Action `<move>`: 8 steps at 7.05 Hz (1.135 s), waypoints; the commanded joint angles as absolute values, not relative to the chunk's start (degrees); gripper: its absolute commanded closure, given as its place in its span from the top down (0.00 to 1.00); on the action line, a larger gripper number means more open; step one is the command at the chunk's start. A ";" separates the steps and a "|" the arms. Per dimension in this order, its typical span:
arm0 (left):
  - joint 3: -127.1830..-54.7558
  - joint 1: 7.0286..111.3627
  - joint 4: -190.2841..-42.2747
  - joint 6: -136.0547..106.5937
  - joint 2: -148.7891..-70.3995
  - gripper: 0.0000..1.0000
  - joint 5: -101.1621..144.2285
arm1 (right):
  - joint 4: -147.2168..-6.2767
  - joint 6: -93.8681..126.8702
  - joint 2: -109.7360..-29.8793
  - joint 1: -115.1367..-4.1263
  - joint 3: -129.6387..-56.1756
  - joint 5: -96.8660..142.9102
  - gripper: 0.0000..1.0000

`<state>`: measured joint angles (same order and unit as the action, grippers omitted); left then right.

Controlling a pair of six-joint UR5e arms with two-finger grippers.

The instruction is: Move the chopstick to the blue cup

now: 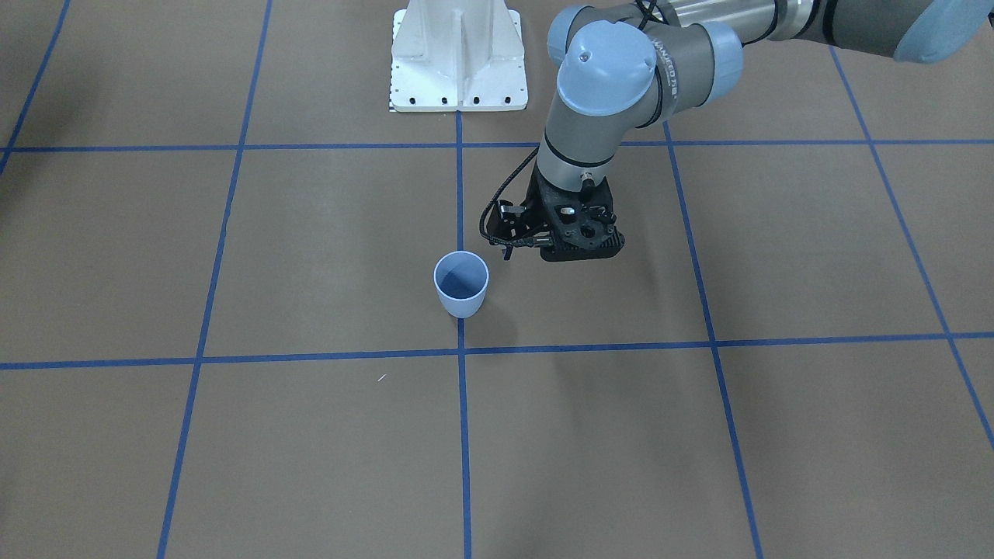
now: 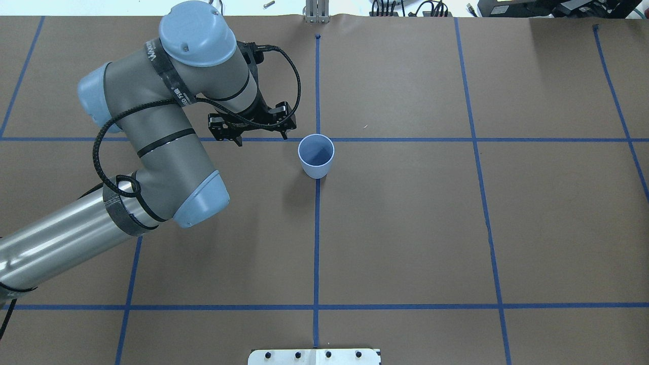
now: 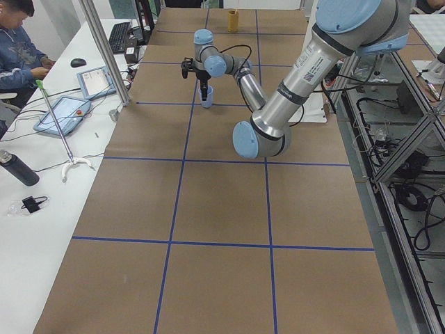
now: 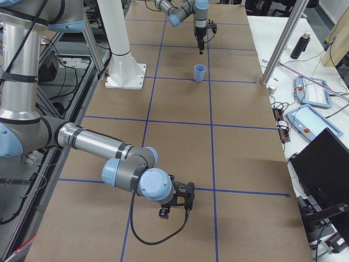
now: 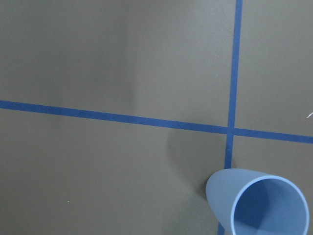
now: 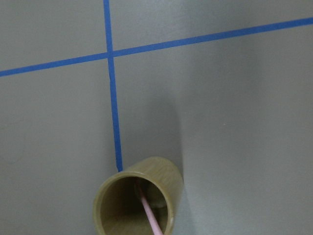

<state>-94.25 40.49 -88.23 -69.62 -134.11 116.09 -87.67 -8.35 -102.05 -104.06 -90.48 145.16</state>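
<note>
A: Where is the chopstick?

B: In the right wrist view. A thin pink chopstick [image 6: 148,211] leans inside a tan cylindrical cup [image 6: 172,182]. The cup stands upright at the end of a blue tape line [image 6: 113,98], at the bottom edge of that picture.

A: How does the right gripper sit relative to it?

B: The tan cup is close under that wrist camera, but no fingers show there. The right gripper [image 4: 174,203] appears only in the exterior right view, pointing down over the brown table [image 4: 240,164] near that camera's end. It is spread open, but I cannot tell whether it touches the chopstick.

A: And the left gripper?

B: The left gripper [image 2: 262,139] hangs pointing down just beside the blue cup [image 2: 316,155], on the robot's left of it and not touching it. From overhead its two fingers [image 2: 234,137] stand spread apart with nothing between them.

A: How does the blue cup stand?

B: It is upright with its mouth up, on a tape line just short of a crossing in the middle of the table, in front of the white robot base [image 1: 458,58]. The chopstick is not in it yet. In the exterior left view the tan cup stands far beyond the blue cup, toward the table's far end. That puts the chopstick well apart from the blue cup and the left gripper.
</note>
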 commanded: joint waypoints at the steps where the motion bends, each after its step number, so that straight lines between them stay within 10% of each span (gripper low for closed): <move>1: -94.31 40.52 -88.24 -69.61 -134.03 0.97 116.02 | -87.10 -5.71 -105.45 -104.32 -90.44 151.16 0.99; 3: -94.31 40.52 -88.24 -69.70 -134.03 0.97 116.01 | -85.88 -6.67 -106.78 -105.73 -90.53 150.74 0.92; 6: -94.04 40.43 -88.33 -69.79 -133.95 0.97 115.75 | -85.52 -6.42 -106.35 -106.87 -90.17 150.64 0.20; 8: -93.96 40.43 -88.42 -69.96 -133.77 0.97 115.58 | -85.43 -5.80 -105.91 -107.23 -90.53 150.73 0.10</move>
